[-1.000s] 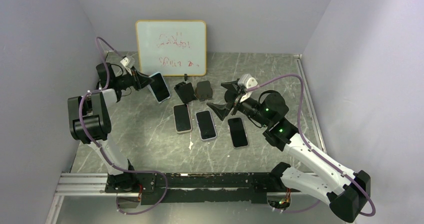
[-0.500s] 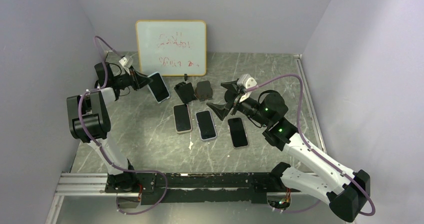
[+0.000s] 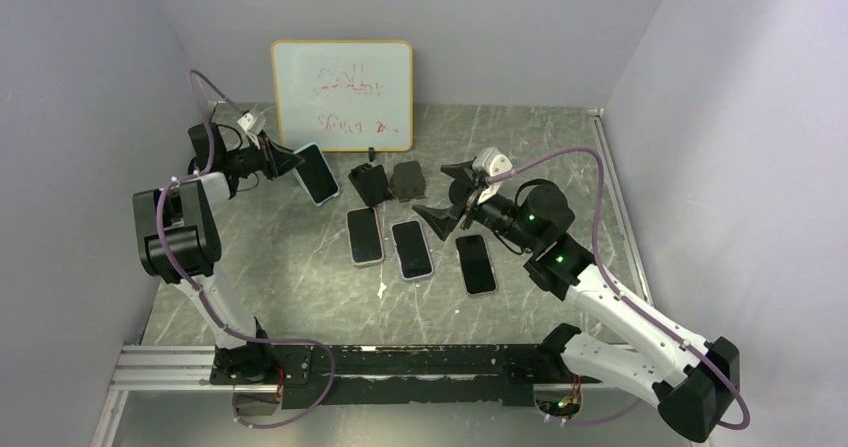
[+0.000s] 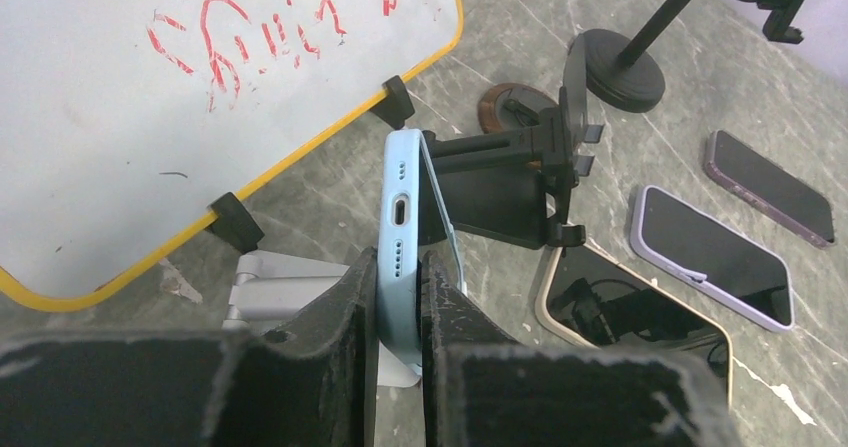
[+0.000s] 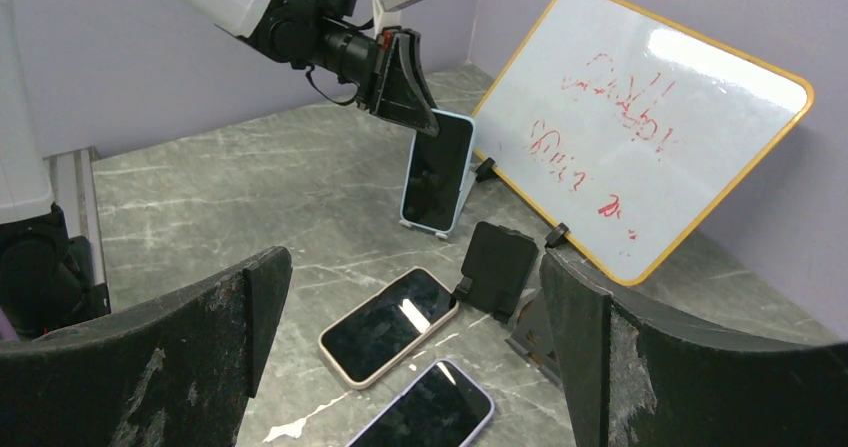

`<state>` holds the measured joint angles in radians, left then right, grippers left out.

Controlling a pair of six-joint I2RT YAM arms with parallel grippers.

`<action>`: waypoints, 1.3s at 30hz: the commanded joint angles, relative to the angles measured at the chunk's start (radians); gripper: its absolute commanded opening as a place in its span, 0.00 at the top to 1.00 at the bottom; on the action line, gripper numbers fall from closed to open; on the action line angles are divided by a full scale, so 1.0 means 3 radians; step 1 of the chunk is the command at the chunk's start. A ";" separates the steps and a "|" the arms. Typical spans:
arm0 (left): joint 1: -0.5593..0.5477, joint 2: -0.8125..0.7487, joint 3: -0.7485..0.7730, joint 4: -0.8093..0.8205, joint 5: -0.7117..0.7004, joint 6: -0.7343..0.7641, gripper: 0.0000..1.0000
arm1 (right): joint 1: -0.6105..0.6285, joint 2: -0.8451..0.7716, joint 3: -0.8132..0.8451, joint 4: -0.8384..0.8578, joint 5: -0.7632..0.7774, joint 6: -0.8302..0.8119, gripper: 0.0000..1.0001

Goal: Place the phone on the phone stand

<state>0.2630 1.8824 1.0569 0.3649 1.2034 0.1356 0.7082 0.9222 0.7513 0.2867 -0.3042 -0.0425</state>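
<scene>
We find the left gripper point(image 4: 400, 272) clamped tight on the blue phone point(image 4: 402, 182), which stands upright at the silver stand point(image 4: 275, 279) beside the whiteboard point(image 4: 150, 117). Whether the phone is fully seated is unclear. The right gripper point(image 3: 448, 194) gapes wide, holding nothing.

— Which colours stand out?
— The pale-blue-cased phone point(image 4: 397, 217), and the white board with yellow frame and red scribbles point(image 3: 342, 92).
— And underneath?
— The grey stone-look desk point(image 3: 300, 287) shows white veins; the lilac-cased flat phone point(image 3: 411, 248) has a black screen.
</scene>
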 commanded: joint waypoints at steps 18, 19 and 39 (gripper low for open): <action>-0.0145 0.0074 0.0134 -0.0655 -0.0585 0.0683 0.16 | 0.0004 0.0033 -0.0017 0.0094 -0.0022 -0.0027 0.00; -0.0143 0.0056 0.0122 -0.0632 -0.0572 0.0667 0.05 | 0.0004 0.0038 -0.0016 0.0098 -0.0024 -0.0030 0.00; -0.0075 -0.1196 -0.0496 -0.0871 -0.0838 0.0434 0.04 | 0.0229 0.0513 -0.0026 0.0240 -0.0056 0.0340 0.00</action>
<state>0.2352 1.6272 0.9554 0.1089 1.0092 0.2958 0.7189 1.0389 0.7494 0.3336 -0.3595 0.0235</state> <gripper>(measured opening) 0.963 0.997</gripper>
